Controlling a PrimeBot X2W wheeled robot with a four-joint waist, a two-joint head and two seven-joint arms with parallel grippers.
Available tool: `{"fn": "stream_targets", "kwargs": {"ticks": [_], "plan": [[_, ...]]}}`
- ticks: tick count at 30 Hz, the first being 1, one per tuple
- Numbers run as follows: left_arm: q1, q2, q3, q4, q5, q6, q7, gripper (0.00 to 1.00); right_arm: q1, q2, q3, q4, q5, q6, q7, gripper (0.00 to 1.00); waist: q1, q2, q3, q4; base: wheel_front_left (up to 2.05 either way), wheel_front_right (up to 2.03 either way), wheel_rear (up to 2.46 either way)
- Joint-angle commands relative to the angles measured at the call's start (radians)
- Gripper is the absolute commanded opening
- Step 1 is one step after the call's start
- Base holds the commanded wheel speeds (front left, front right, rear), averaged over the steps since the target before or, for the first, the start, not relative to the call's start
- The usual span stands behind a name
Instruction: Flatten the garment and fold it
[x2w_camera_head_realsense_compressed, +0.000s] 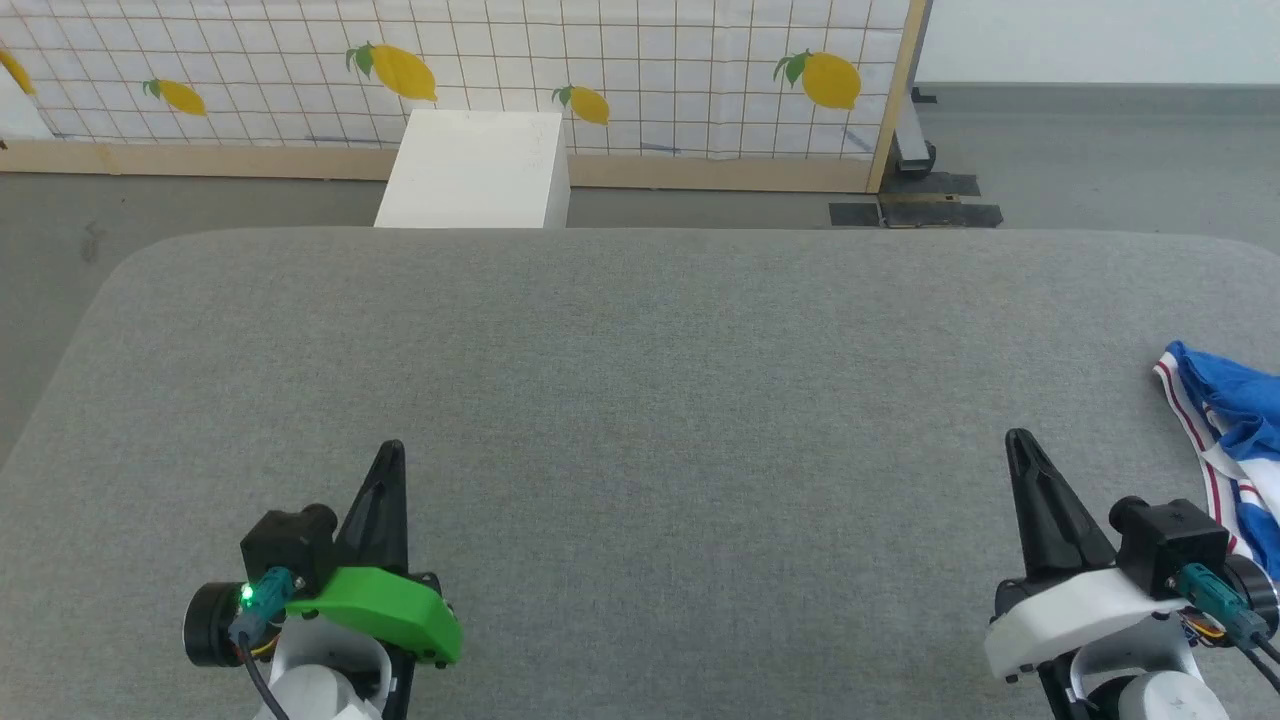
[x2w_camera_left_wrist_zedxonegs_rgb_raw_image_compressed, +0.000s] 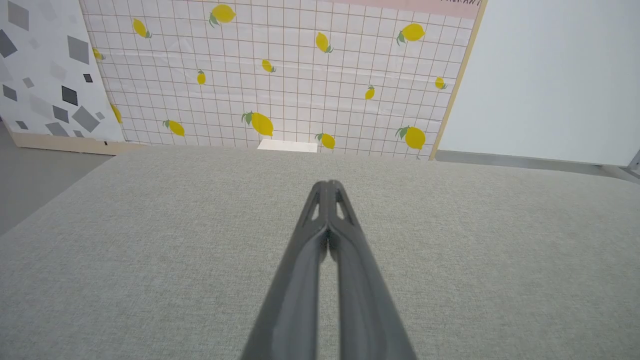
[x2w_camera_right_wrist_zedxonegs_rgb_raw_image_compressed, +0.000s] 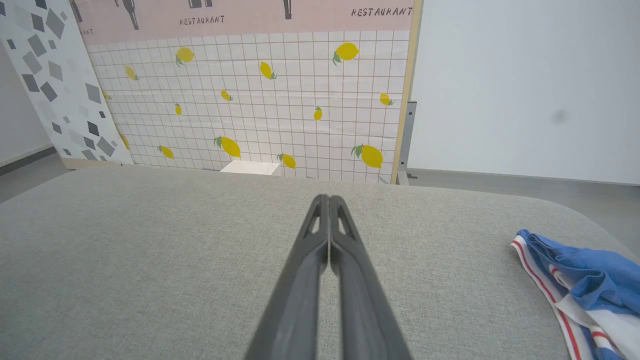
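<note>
Grey woven fabric is covering the wide padded surface (x2w_camera_head_realsense_compressed: 640, 400) I am working over, and its broad middle is giving me plenty of room to spread cloth. The garment (x2w_camera_head_realsense_compressed: 1240, 410) is lying bunched at the surface's right edge, blue folds over red-striped white trim, just to the right of my right gripper (x2w_camera_head_realsense_compressed: 1018, 440) and well apart from my left gripper (x2w_camera_head_realsense_compressed: 392, 450). Both are hovering with fingers pressed together, pinching nothing. I am judging fetching to be the first job: parting the right fingers, reaching sideways, pinching a trimmed hem rather than a loose fold, and dragging it toward the centre, away from the rounded edge where it could slip off.
</note>
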Motion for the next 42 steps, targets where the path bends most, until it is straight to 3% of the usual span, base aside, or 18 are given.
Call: {"fn": "stream_targets", "kwargs": {"ticks": [1,42], "plan": [[0.016,-0.004,0.001,-0.010,0.008,0.005,0.004,0.00,0.001,0.001,0.003,-0.007,-0.006,0.000,0.004,0.00,0.0000,0.0000,0.000,0.000,0.00,0.00,0.00],[0.051,-0.010,0.006,-0.103,0.072,0.036,0.087,0.00,0.003,0.001,0.016,-0.026,-0.035,-0.001,0.046,0.00,0.0000,0.0000,-0.001,-0.016,0.00,0.00,0.00]]}}
